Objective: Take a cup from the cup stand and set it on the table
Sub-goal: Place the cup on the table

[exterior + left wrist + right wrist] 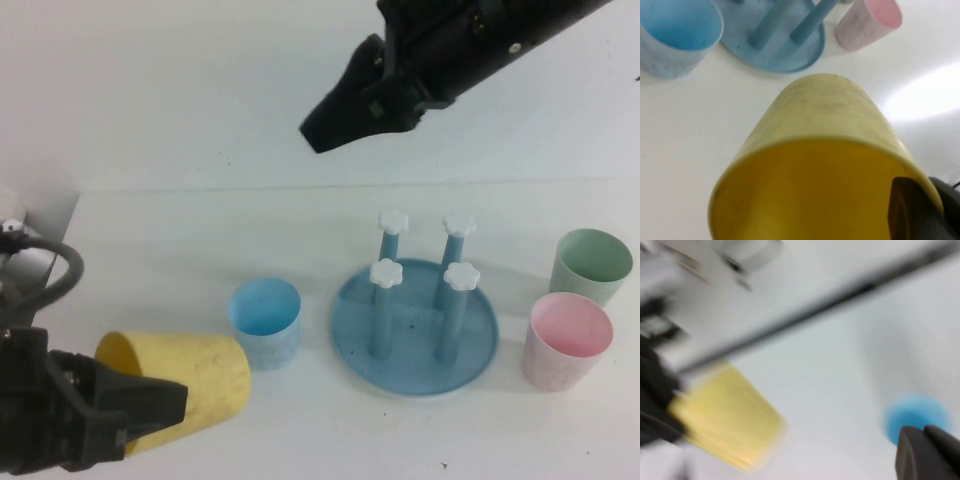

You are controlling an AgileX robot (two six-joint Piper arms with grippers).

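Yellow cup (190,382) is gripped at its rim by the left gripper (140,415), held on its side left of the cup stand (414,325), long axis horizontal, base toward the stand. Right gripper (330,125) is raised behind the stand; its fingers are shut on nothing.

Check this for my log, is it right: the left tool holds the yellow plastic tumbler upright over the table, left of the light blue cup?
Not quite. The left tool does hold the yellow plastic tumbler, left of the light blue cup above the white table, but the tumbler is tipped on its side, not upright, as the high view shows. The right tool hangs raised behind the round blue cup stand.
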